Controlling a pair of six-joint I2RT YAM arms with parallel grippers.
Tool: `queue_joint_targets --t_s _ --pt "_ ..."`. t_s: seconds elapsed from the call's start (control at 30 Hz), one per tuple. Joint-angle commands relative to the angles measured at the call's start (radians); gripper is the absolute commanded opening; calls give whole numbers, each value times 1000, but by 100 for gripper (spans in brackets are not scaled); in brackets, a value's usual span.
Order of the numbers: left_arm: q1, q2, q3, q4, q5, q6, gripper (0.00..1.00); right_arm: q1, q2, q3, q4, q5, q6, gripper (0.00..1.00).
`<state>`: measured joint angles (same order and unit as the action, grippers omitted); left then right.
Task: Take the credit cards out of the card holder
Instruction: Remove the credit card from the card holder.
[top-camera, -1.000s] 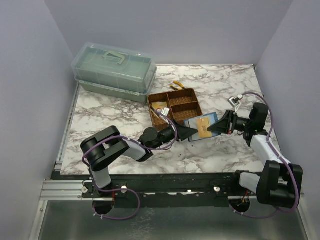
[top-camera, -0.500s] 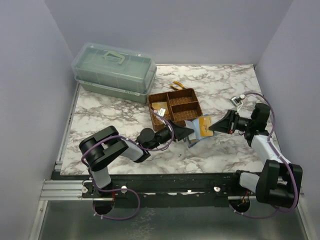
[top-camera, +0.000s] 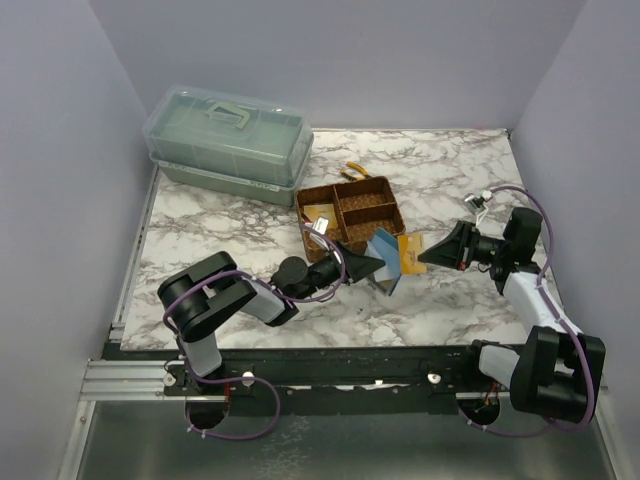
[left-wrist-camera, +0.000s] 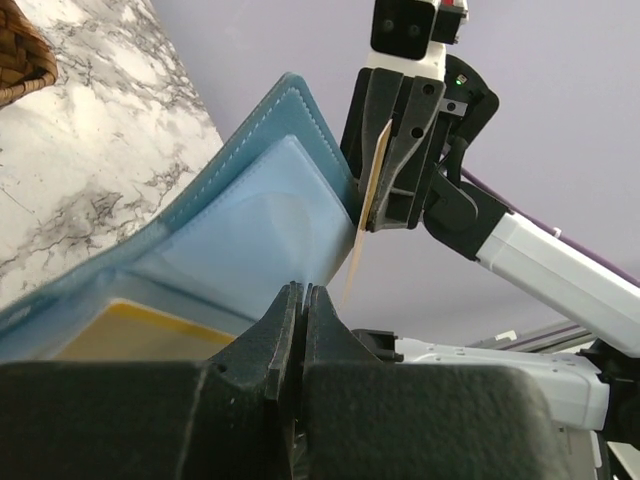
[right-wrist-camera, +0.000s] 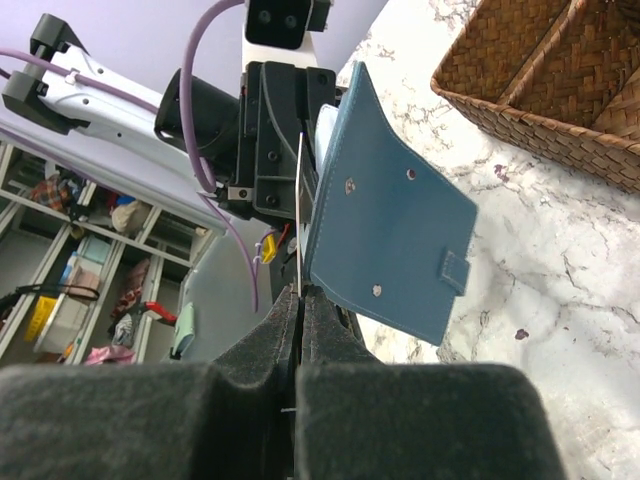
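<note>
At frame centre, the card holder (top-camera: 388, 275) is held upright, clamped in the left gripper (top-camera: 379, 264). A card (top-camera: 410, 247) is pinched by the right gripper (top-camera: 421, 257) just right of it. A yellow card (left-wrist-camera: 130, 325) is seen in a pocket.

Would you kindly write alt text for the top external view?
Mid-table, the left end effector grips the blue card holder while the right end effector pinches a yellowish credit card beside it. A woven tray sits behind.
</note>
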<state>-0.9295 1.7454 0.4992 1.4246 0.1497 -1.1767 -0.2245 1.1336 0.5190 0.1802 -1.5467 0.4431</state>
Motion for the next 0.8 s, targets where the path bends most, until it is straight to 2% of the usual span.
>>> queue_joint_targets --t_s 0.0,0.27,0.77 --pt "0 39 25 49 29 -44 0 -10 -25 30 -10 -139 -18 0" --pt "-15 145 60 28 35 -113 0 -25 -34 41 0 -200 -33 0" --pt "-46 305 166 -108 21 -177 3 -28 -39 41 -34 -151 -75 0"
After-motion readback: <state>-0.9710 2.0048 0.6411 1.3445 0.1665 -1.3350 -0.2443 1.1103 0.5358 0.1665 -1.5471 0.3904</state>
